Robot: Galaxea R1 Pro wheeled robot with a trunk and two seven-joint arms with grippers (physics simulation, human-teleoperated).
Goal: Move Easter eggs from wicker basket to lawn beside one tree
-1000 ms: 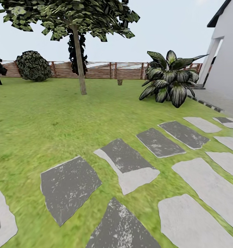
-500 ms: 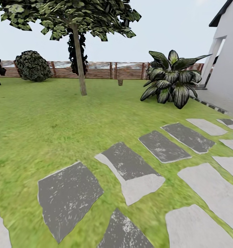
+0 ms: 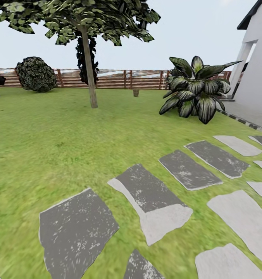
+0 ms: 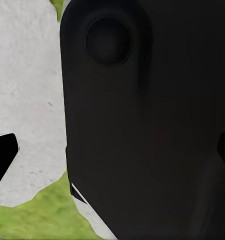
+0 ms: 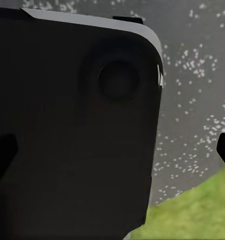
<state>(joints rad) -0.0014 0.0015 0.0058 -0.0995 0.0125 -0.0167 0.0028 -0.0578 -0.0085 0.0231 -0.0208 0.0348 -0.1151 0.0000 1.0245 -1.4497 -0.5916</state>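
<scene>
The lawn (image 3: 61, 131) spreads wide and flat from the head view's near edge to a brown slat fence (image 3: 115, 78) at the far side of the garden. Grey stepping-stone slabs (image 3: 150, 197) run across the near grass. A tree (image 3: 89, 73) with a thin trunk stands far ahead on the grass, a round dark bush (image 3: 36, 74) beside the fence, a broad striped-leaf plant (image 3: 195, 91) near a white house wall (image 3: 259, 69).

Both wrist views look down past a dark robot body panel (image 4: 147, 125) onto paving and grass. The left claw (image 4: 112, 155) and right claw (image 5: 115, 150) show only dark finger edges; whether each is spread or pressed together cannot be told. A pale slab (image 4: 27, 100) lies below the left claw, a speckled grey slab (image 5: 192, 100) below the right.
</scene>
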